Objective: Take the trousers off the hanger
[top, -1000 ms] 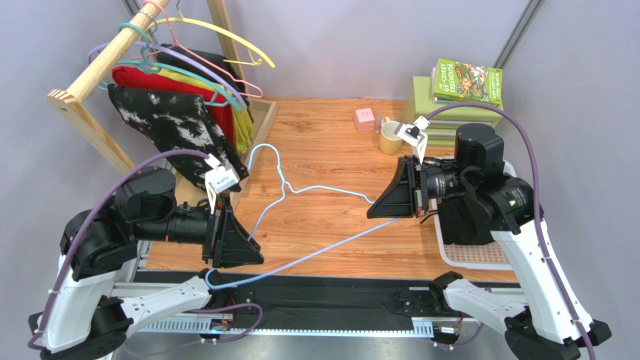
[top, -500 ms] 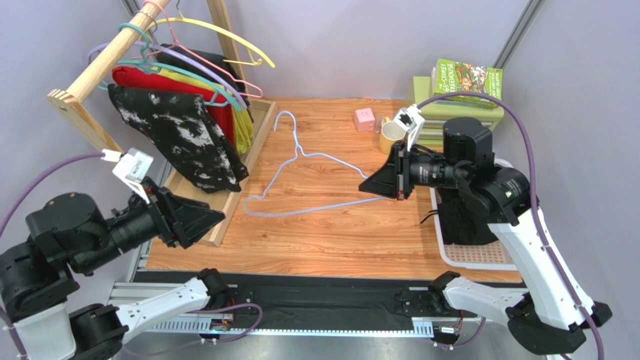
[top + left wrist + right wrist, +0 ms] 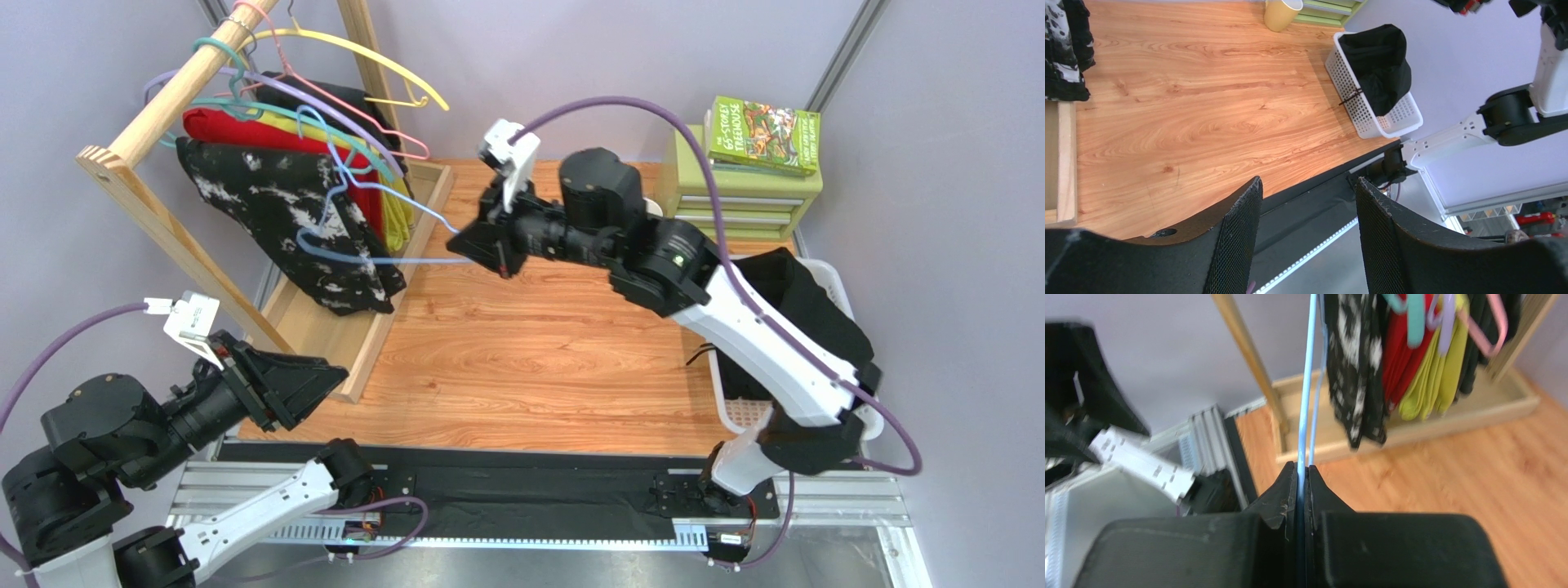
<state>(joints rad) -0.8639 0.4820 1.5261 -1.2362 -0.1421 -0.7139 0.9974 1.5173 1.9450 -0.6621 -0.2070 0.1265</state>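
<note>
The light-blue hanger [image 3: 417,260] [image 3: 1309,386] hangs bare in the air at the back left, its far end against the clothes on the wooden rack [image 3: 160,116]. My right gripper [image 3: 464,249] [image 3: 1303,468] is shut on the hanger's thin wire. The plain black trousers [image 3: 803,306] [image 3: 1379,67] lie bunched in the white basket [image 3: 736,419] [image 3: 1358,107] at the right edge. My left gripper [image 3: 334,374] [image 3: 1309,184] is open and empty, high over the table's front left corner, far from the hanger.
The rack carries a black garment with white splotches [image 3: 288,208] [image 3: 1352,355], a red one [image 3: 245,129] and several coloured hangers. Green drawers with a book [image 3: 763,135] stand at the back right. A yellow cup [image 3: 1281,12] sits beyond the basket.
The left gripper let go of the hanger, opened and pulled back to the front left. The right arm swung the hanger from the table's middle up to the rack.
</note>
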